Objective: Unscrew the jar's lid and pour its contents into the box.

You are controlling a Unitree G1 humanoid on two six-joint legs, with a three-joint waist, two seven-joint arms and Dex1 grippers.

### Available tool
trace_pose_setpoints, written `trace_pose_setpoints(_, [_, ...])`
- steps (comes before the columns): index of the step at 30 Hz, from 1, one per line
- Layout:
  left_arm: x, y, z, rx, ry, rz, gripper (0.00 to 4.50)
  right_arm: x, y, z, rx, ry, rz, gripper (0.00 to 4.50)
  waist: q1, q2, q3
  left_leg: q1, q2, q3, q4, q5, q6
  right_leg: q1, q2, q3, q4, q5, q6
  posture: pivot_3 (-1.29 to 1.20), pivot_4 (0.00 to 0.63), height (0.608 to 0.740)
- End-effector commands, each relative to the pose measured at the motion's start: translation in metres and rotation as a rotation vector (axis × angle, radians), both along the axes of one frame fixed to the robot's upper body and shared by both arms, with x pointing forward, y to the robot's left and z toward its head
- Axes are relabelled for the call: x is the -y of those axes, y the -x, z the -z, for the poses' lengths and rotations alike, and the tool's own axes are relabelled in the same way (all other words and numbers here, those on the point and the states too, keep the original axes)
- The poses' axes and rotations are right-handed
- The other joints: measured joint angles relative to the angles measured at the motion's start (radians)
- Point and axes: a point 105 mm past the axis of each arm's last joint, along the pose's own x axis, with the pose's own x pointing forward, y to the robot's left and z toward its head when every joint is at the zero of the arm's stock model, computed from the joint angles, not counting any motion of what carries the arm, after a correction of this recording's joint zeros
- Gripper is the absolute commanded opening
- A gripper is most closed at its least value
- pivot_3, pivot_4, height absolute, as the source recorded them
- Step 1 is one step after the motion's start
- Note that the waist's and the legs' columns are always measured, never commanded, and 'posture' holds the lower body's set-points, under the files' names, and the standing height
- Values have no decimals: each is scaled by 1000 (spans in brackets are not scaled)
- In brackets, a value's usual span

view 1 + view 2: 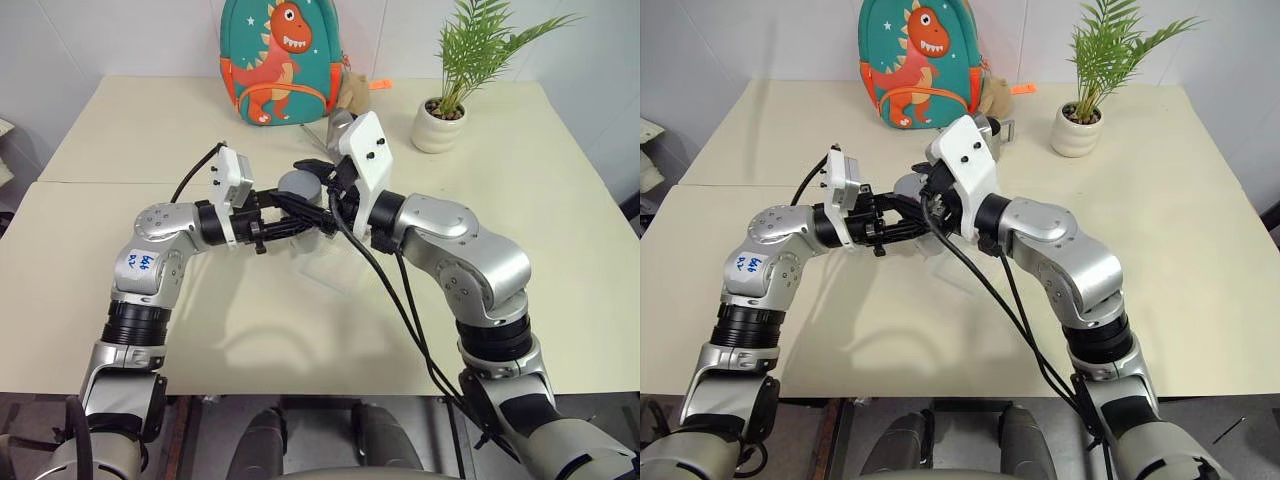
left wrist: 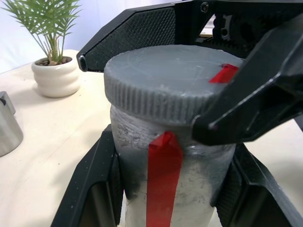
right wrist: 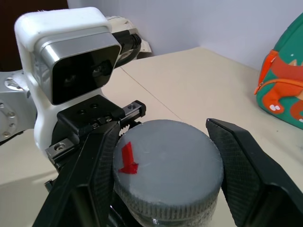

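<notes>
Fingers of the left gripper (image 2: 170, 189) were clamped on the body of the small grey cylindrical jar (image 2: 175, 189), one black pad on each side below the cap, holding it upright in the air above the middle of the cream table (image 1: 560, 260). The right gripper (image 3: 163, 175) came in from the other side, its two black fingers (image 3: 246, 170) closed against the ribbed rim of the round grey screw lid (image 3: 165, 165), which bore a small red mark on top and still sat fully on the jar.

A strip of red tape ran down the jar's side. Under the two hands lay the shallow clear plastic box (image 1: 335, 265). Toward the far edge of the table stood a green dinosaur backpack (image 1: 280, 60) and a potted palm in a white pot (image 1: 440, 125).

The jar looked rigid and light, its grey wall fairly smooth, so the grip on the body probably needed to be firm. The knurled rim seemed the best place to turn the lid.
</notes>
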Motion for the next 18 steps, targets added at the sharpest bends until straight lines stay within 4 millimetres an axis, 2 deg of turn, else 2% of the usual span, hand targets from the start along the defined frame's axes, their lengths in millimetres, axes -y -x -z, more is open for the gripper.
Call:
trace_pose_setpoints(1, [-5,3,-19,59,40,3,1983,-11,35,-13,28,-36,-223,2595,0,0,0,0,0,0,0,0,0,0,0,0,0,0,0,0,150,740])
trace_pose_setpoints(9, [-4,14,-13,27,1,108,1983,-16,68,-11,24,58,-508,2595,-1,0,0,0,1,0,0,0,0,0,1,0,0,0,0,0,150,740])
trace_pose_setpoints(18, [-6,23,-8,27,-67,198,1983,-11,79,-3,39,146,-667,2595,0,0,0,0,1,0,0,0,0,0,2,1,0,0,0,0,150,740])
